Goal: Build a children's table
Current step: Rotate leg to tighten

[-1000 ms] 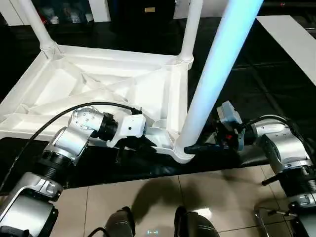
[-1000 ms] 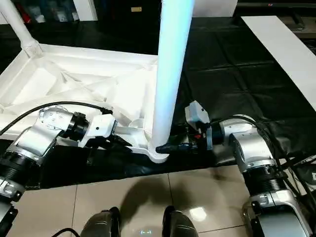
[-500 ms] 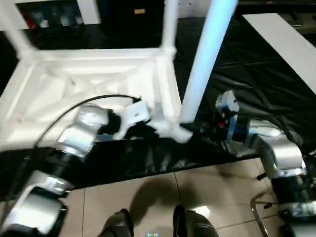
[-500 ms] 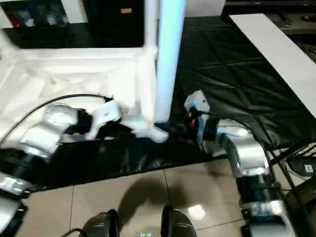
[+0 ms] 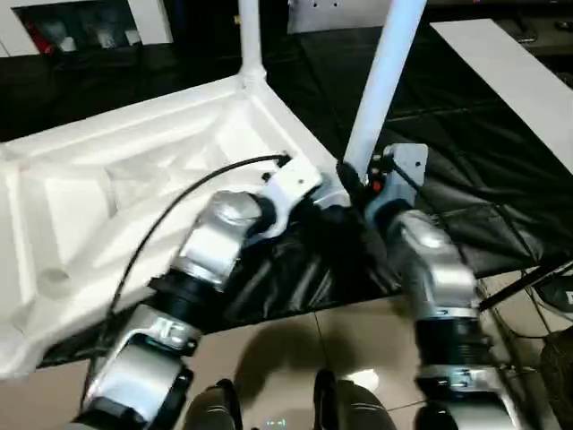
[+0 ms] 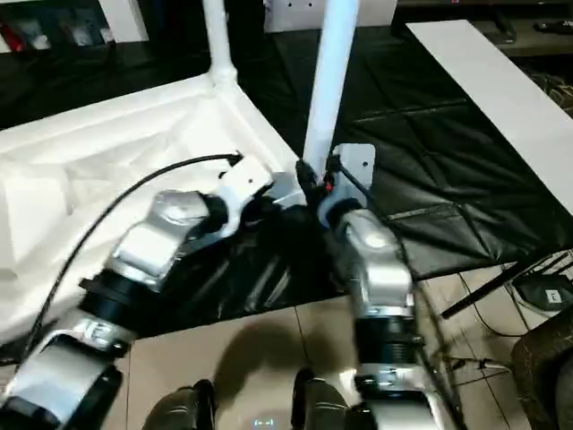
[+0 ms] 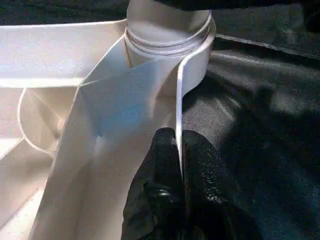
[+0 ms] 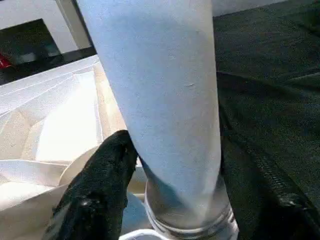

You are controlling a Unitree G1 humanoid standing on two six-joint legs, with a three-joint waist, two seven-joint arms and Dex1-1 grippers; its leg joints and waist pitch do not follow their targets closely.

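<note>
The children's table [image 5: 134, 179] lies upside down on the black-covered work table, ribbed underside up. One white leg [image 5: 249, 40] stands in the far corner socket. Another leg [image 5: 380, 81] stands in the near corner socket [image 7: 167, 30]. My right gripper [image 5: 354, 175] is shut on this leg [image 8: 160, 85] just above the socket, with one black finger [image 8: 95, 195] on each side. My left gripper [image 7: 180, 145] is shut on the table's thin rim wall [image 7: 180, 100] right beside that socket. Both grippers meet at the same corner.
The black cloth [image 5: 466, 152] covers the work table to the right. A white board [image 5: 510, 63] lies at the back right. Tiled floor [image 5: 358, 340] and my feet show at the front. A black cable [image 5: 179, 215] runs along my left arm. A metal stand [image 5: 528, 278] is at the right.
The view has shifted. The table has turned on the cloth, its held corner now farther from me and its edge diagonal. Both arms swung inward; both grips are unchanged.
</note>
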